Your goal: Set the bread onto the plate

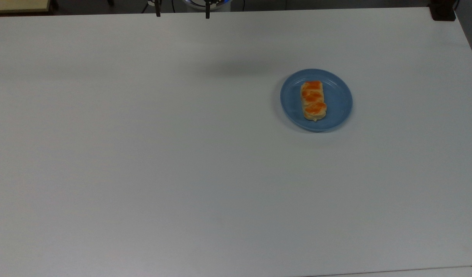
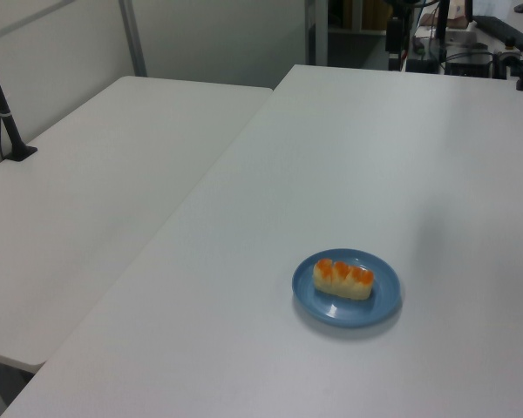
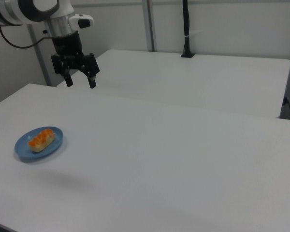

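Note:
The bread, a pale loaf with orange glazed bumps, lies across the middle of the blue plate on the white table. The same bread on the plate appears in the left view, and the bread on the plate in the right view. My gripper hangs high above the table, well away from the plate, open with nothing between its fingers. Its two fingertips poke in at the top view's upper edge.
The white table stretches wide around the plate. A second white table adjoins it on the left view's left. A black post stands on the far table in the right view.

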Action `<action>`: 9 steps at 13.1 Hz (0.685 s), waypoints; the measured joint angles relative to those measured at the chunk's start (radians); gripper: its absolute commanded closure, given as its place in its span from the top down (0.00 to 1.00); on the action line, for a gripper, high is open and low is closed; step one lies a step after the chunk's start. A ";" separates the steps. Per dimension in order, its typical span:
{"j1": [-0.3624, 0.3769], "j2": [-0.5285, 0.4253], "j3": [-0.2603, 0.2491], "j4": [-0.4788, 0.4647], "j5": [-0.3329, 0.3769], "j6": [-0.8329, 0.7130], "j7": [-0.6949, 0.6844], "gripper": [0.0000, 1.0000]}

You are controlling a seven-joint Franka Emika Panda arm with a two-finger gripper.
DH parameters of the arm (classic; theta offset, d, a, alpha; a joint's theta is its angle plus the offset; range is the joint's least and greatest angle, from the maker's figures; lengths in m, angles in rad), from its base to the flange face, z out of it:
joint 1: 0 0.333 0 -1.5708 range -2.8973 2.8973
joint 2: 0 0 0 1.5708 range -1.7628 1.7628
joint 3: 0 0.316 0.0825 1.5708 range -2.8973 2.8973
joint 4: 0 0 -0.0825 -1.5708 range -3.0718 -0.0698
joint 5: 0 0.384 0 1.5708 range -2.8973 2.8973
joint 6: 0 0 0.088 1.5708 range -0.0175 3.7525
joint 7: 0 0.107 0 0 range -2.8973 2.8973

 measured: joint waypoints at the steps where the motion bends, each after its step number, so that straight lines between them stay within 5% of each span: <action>1: 0.000 -0.001 0.000 0.000 0.000 0.000 0.000 1.00; 9: -0.012 -0.006 0.000 0.000 0.012 -0.018 0.000 1.00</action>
